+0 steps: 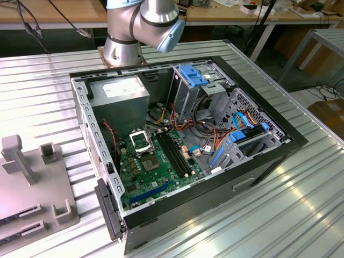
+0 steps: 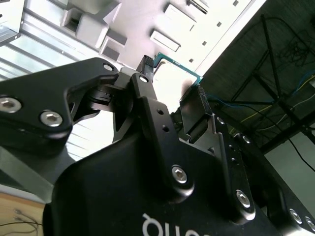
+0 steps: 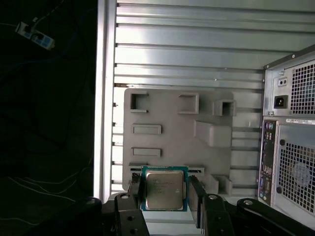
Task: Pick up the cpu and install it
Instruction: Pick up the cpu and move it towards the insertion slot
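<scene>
Cpu: I have the cpu (image 3: 165, 189) up in the gripper, pale metal face toward the first wrist camera, thin green rim around it; in the second wrist view the cpu (image 2: 175, 73) shows as a bright face with a green edge

Gripper: the gripper (image 3: 166, 192) appears in both wrist views, its black fingers (image 3: 137, 191) pressed against two opposite edges of the cpu

Jaws: closed on the cpu, clamping it between them

Tray: a grey plastic tray (image 3: 172, 132) with raised blocks and slots lies behind the cpu as the first wrist camera looks; I cannot tell how far off it the cpu hangs

Tray, wide shot: the same tray (image 1: 32, 188) sits at about eight o'clock from the case, on the exterior view's left

Case: the open computer case (image 1: 258, 156) lies on its side on the slatted metal table (image 1: 301, 215); its rear panel (image 3: 290, 132) is just beside the tray

Board: a green board (image 1: 161, 177) covers the near left part of the case floor

Socket: a silver-framed black socket (image 1: 141, 141) is at about eleven o'clock on the board, just under the grey power box (image 1: 121, 99)

Arm: the arm (image 1: 142, 24) stands at twelve o'clock from the case
</scene>
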### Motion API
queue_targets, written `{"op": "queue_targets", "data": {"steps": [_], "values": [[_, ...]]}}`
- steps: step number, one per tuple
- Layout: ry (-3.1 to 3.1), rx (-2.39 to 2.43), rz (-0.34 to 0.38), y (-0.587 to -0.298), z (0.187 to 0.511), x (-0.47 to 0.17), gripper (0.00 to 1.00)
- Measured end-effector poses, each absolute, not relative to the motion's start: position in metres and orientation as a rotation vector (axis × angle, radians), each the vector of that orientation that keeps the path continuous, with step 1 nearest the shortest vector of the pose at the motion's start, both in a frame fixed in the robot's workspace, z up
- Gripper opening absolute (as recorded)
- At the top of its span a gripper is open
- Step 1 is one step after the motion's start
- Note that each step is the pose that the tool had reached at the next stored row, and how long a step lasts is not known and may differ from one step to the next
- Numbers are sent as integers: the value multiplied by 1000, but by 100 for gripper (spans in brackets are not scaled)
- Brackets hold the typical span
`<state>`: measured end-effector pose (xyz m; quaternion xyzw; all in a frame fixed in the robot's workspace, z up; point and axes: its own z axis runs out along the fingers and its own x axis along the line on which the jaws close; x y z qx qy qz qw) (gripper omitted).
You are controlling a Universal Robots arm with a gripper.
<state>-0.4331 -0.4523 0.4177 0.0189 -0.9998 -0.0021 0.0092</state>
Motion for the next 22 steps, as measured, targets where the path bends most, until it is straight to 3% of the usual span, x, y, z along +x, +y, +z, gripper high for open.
{"op": "queue_targets", "data": {"steps": [22], "values": [[-3123,59,-7,-452,418,-413,48]]}}
